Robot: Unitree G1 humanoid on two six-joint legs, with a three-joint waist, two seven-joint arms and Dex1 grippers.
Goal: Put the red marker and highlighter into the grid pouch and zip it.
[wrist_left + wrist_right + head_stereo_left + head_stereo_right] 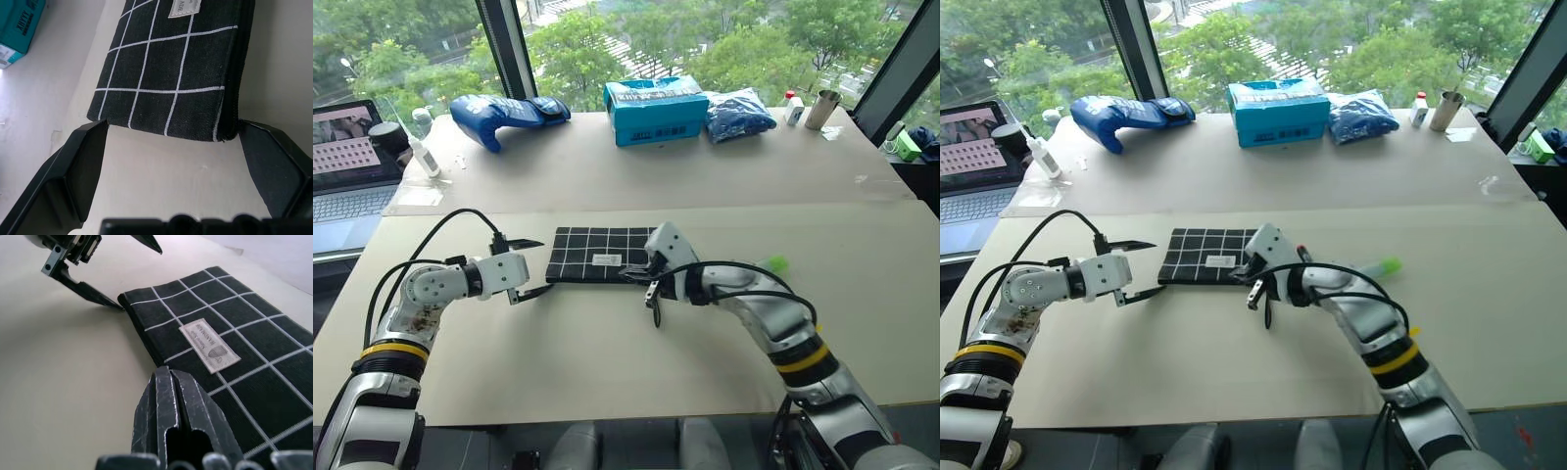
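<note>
Pouch (600,255) flat on tabletop (607,352), label up. Highlighter (773,263) right of pouch, partly hidden by right arm. Left hand (530,266) wide open, fingers straddling pouch's left end, holding nothing. Right hand (636,274) shut at pouch's near right edge; grip on anything unclear.
</note>
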